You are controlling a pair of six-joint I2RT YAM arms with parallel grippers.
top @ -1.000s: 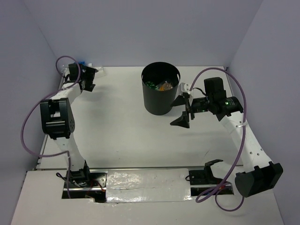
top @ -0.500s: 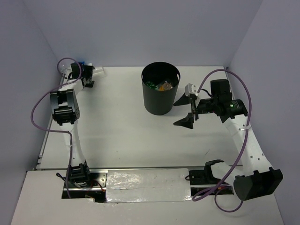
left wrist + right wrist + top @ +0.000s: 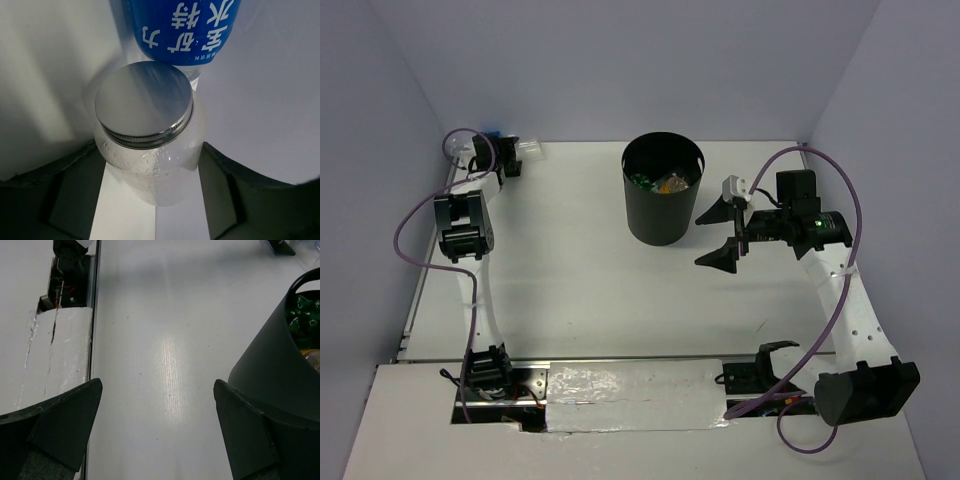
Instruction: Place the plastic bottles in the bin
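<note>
Lab rig; white table (image 3: pixel 580 280) (plain walls (image 3: pixel 620 60))

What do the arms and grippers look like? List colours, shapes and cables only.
Both arms are alike: white links with black joint housings, seen on the left arm and right arm. A purple cable loops along each. The right arm shows a small green light. Each gripper has two black wedge-shaped fingers: left gripper, right gripper.
</note>
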